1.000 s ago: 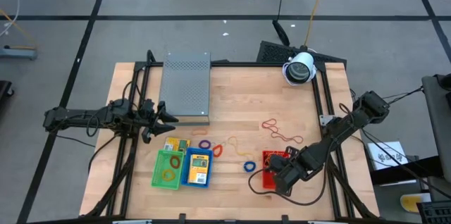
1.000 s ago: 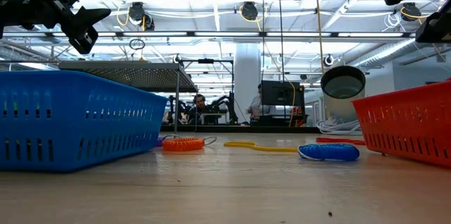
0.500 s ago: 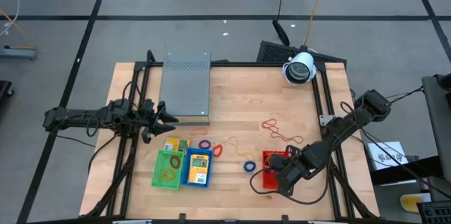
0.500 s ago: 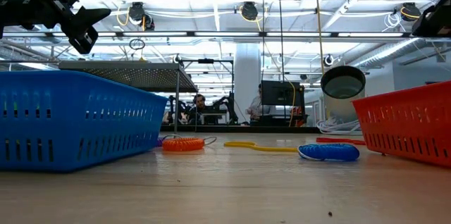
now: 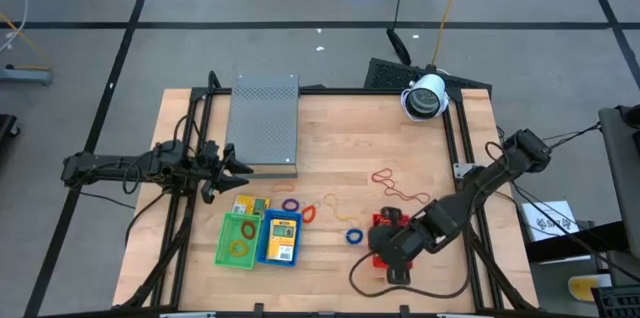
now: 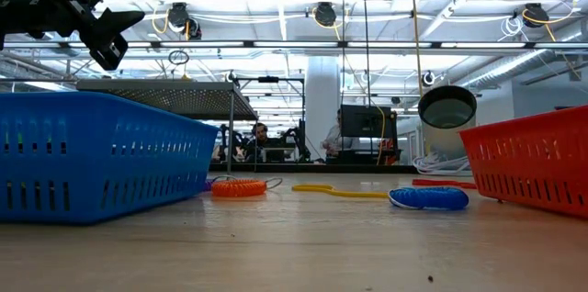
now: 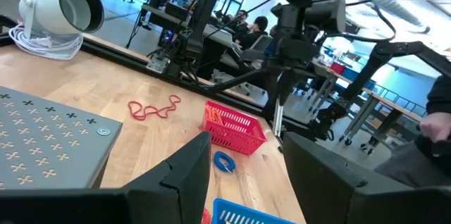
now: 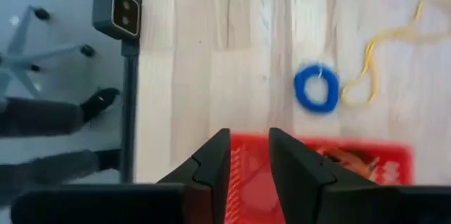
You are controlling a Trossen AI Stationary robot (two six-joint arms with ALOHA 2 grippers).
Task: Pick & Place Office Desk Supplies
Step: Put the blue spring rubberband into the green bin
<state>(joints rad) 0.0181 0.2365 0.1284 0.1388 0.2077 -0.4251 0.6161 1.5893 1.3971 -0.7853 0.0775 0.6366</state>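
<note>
Wooden table (image 5: 340,148) with the grey perforated box (image 5: 264,124) as landmark: left gripper (image 5: 236,166) hovers beside it, fingers apart, empty. Right gripper (image 5: 383,241) is above the red basket (image 8: 310,175) well away, fingers narrowly apart, empty. Blue rubber-band loop (image 8: 316,89) lies beside that basket.

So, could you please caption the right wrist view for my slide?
Right gripper hovers, empty, over the red basket, blue band beyond.

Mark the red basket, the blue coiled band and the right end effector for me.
red basket (image 8: 366,164): right wrist view, on its rim.
blue coiled band (image 8: 316,89): right wrist view, on the ring's edge.
right end effector (image 8: 249,155): right wrist view, midway between its fingertips, above the basket.
</note>
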